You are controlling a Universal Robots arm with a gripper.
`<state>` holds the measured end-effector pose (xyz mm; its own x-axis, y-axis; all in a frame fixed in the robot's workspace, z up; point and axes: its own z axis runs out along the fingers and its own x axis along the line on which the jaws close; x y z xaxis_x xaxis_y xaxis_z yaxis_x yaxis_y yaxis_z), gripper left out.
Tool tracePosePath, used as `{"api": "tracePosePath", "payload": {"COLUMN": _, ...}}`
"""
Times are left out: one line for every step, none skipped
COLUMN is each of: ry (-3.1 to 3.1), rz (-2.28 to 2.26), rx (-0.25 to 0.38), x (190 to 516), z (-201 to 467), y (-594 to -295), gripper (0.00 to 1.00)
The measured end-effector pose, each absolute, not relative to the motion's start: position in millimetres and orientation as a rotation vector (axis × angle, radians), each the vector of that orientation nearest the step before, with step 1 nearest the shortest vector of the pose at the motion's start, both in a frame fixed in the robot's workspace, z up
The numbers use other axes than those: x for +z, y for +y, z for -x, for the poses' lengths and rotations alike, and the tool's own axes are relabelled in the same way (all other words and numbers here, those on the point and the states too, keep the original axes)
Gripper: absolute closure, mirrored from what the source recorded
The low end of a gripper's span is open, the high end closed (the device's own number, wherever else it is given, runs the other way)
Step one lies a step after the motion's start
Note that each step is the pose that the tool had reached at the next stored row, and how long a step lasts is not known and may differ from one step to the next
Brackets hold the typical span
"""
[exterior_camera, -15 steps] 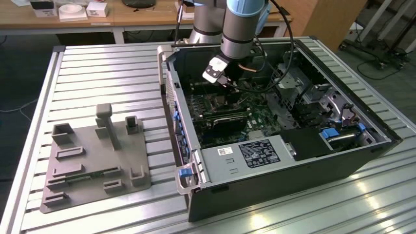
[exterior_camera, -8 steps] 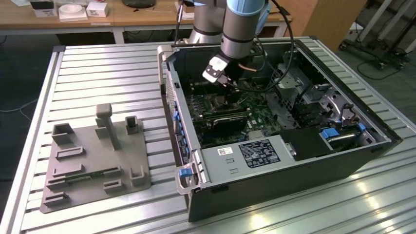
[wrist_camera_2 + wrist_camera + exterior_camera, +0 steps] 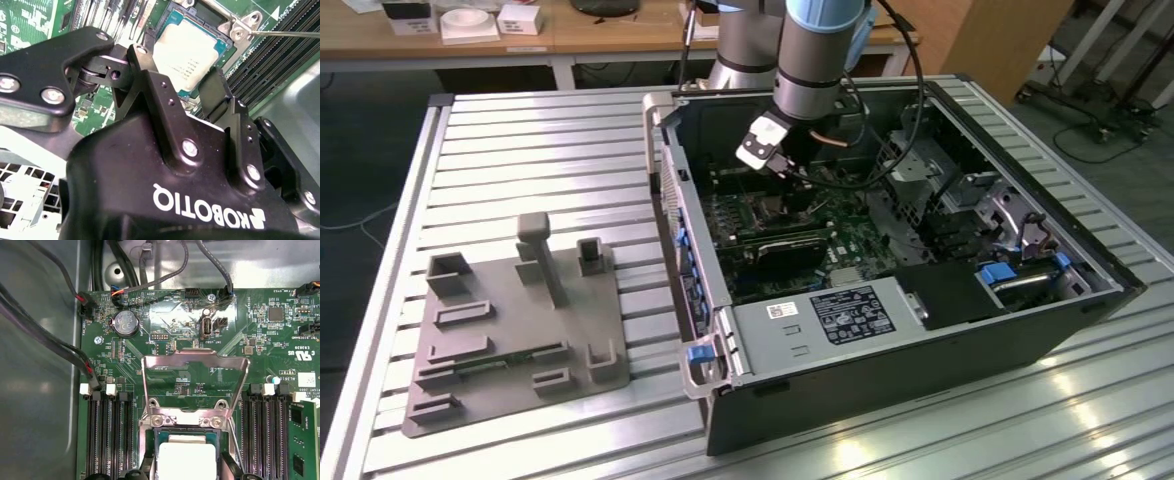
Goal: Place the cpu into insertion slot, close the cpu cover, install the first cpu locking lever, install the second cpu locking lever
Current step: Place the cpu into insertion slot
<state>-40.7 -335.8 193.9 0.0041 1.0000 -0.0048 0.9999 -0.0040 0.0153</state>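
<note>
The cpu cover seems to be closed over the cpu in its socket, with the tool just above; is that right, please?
Not quite: the first wrist view shows the cpu cover open, folded back off the socket. The cpu is in its socket, with the tool just above.

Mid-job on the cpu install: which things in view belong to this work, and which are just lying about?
Job in hand:
pale silver square cpu; silvery metal-frame cpu cover, standing open; thin steel locking lever; black gripper at the cpu.

Lying about:
round silver coin battery; grey moulded fixture plate; labelled grey box.
</note>
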Motion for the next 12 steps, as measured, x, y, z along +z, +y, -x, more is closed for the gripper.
{"api": "tracePosePath", "payload": {"ry": 2.207, "rz": -2.216, "rx": 0.012, "x": 193.9, "z": 40.7, "y": -335.8, "gripper": 0.38}}
{"api": "tracePosePath", "payload": {"ry": 2.207, "rz": -2.216, "rx": 0.011, "x": 193.9, "z": 40.7, "y": -335.8, "gripper": 0.38}}
{"api": "tracePosePath", "payload": {"ry": 2.207, "rz": -2.216, "rx": 0.011, "x": 193.9, "z": 40.7, "y": -335.8, "gripper": 0.38}}
{"api": "tracePosePath", "payload": {"ry": 2.207, "rz": -2.216, "rx": 0.011, "x": 194.0, "z": 40.7, "y": -335.8, "gripper": 0.40}}
{"api": "tracePosePath", "payload": {"ry": 2.207, "rz": -2.216, "rx": 0.011, "x": 194.0, "z": 40.7, "y": -335.9, "gripper": 0.40}}
{"api": "tracePosePath", "payload": {"ry": 2.207, "rz": -2.216, "rx": 0.011, "x": 194.0, "z": 40.7, "y": -335.9, "gripper": 0.40}}
{"api": "tracePosePath", "payload": {"ry": 2.207, "rz": -2.216, "rx": 0.011, "x": 194.0, "z": 40.7, "y": -335.9, "gripper": 0.46}}
{"api": "tracePosePath", "payload": {"ry": 2.207, "rz": -2.216, "rx": 0.011, "x": 194.0, "z": 40.7, "y": -335.9, "gripper": 0.46}}
{"api": "tracePosePath", "payload": {"ry": 2.207, "rz": -2.216, "rx": 0.012, "x": 194.0, "z": 40.7, "y": -335.9, "gripper": 0.46}}
{"api": "tracePosePath", "payload": {"ry": 2.207, "rz": -2.216, "rx": 0.012, "x": 193.9, "z": 40.7, "y": -336.3, "gripper": 0.46}}
{"api": "tracePosePath", "payload": {"ry": 2.207, "rz": -2.216, "rx": 0.012, "x": 193.9, "z": 40.7, "y": -336.7, "gripper": 0.46}}
{"api": "tracePosePath", "payload": {"ry": 2.207, "rz": -2.216, "rx": 0.012, "x": 193.9, "z": 40.7, "y": -336.9, "gripper": 0.46}}
